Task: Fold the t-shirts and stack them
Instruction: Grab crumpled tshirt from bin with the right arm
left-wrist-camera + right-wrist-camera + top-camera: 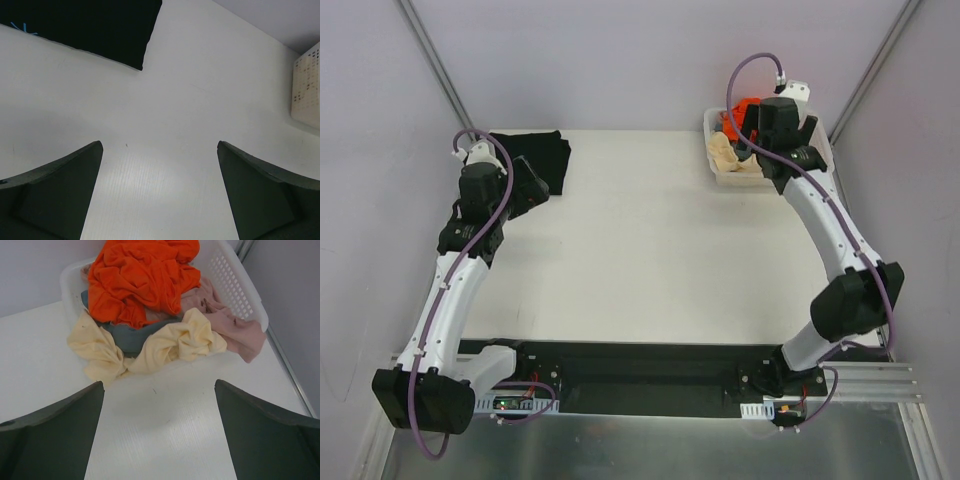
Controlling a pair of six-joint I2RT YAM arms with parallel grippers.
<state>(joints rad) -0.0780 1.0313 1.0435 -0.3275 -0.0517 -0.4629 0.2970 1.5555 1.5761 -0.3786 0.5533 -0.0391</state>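
The black t-shirt (545,158) lies folded at the table's back left; it also shows in the left wrist view (95,27) at the top left. My left gripper (160,145) is open and empty over bare table, just in front of the black shirt. The pale cream-yellow t-shirt (150,347) hangs crumpled over the front rim of the white basket (235,285); in the top view it (725,153) sits at the back right. My right gripper (159,385) is open and empty, a little short of the cream shirt.
The basket (712,125) also holds an orange garment (142,277), a grey one (132,335) and a pink one (235,327). The basket's side shows in the left wrist view (307,85). The enclosure walls stand close behind and beside the table.
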